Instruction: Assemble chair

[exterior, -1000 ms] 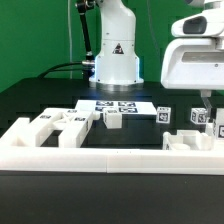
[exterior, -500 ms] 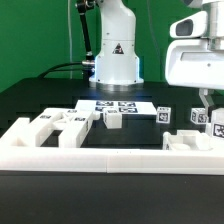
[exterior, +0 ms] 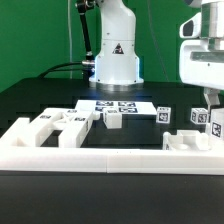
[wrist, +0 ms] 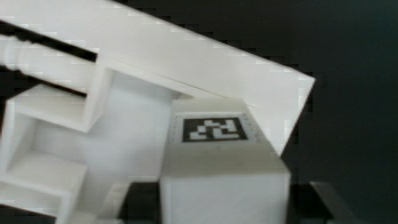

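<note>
The chair lies in loose matte white parts on the black table. In the exterior view, notched blocks (exterior: pixel 60 125) sit at the left, a small block (exterior: pixel 114 118) and a tagged block (exterior: pixel 163 114) in the middle, and tagged pieces (exterior: pixel 200 118) at the right. My gripper (exterior: pixel 208 100) hangs just above those right pieces. In the wrist view a tagged white block (wrist: pixel 228 165) stands between the two dark fingers (wrist: pixel 146 205) of my gripper (wrist: pixel 231 205), which is closed on it. A slab (wrist: pixel 196 60) and a notched piece (wrist: pixel 63 130) lie beyond it.
The marker board (exterior: pixel 115 104) lies flat in front of the robot base (exterior: pixel 117 60). A long low white barrier wall (exterior: pixel 100 158) runs along the front of the table. Another white part (exterior: pixel 192 140) rests against it at the exterior view's right.
My gripper is still at the exterior view's right, over the tagged pieces there. The tagged block in my gripper has turned; the other parts have not moved.
</note>
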Controlling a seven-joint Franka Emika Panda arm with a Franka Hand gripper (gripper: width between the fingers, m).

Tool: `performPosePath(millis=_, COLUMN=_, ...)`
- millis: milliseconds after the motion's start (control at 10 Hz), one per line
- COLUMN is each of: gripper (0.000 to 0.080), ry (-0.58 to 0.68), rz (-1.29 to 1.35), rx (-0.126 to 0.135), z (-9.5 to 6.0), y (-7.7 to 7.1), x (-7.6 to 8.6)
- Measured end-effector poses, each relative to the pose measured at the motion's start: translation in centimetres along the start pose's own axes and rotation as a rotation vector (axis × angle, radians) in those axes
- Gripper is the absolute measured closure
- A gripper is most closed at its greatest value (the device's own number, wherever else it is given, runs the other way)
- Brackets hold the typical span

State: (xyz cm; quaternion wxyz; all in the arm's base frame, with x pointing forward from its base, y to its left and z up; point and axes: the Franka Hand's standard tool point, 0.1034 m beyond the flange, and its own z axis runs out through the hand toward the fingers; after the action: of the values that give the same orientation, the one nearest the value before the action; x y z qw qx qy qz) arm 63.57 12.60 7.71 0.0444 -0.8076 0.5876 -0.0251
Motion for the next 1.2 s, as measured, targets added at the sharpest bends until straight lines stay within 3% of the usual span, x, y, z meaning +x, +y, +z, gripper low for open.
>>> performPosePath(millis=100, gripper=0.0508, ry=0.000, rz=-0.016, rx=0.001, z=0.01, y=-0.02, x=0.00)
performPosePath(millis=200, gripper=0.0364, ry=0.000, rz=-0.054, rx=0.001, z=0.02, y=-0.02, x=-0.01)
performPosePath(millis=300, gripper=0.0364, ry=0.000, rz=-0.078, rx=0.001, z=0.03, y=-0.02, x=-0.10)
performPosePath(millis=400, gripper=0.0193, ry=-0.001, rz=-0.154, rx=-0.001, z=0.06, y=0.01, x=-0.21)
performPosePath(millis=500, gripper=0.0162, ry=-0.001, rz=-0.275, rx=0.001, z=0.13, y=0.05, x=-0.32)
performPosePath(millis=1200, gripper=0.0150, ry=0.007, rz=-0.904, rx=0.005, z=0.20, y=-0.09, x=-0.91)
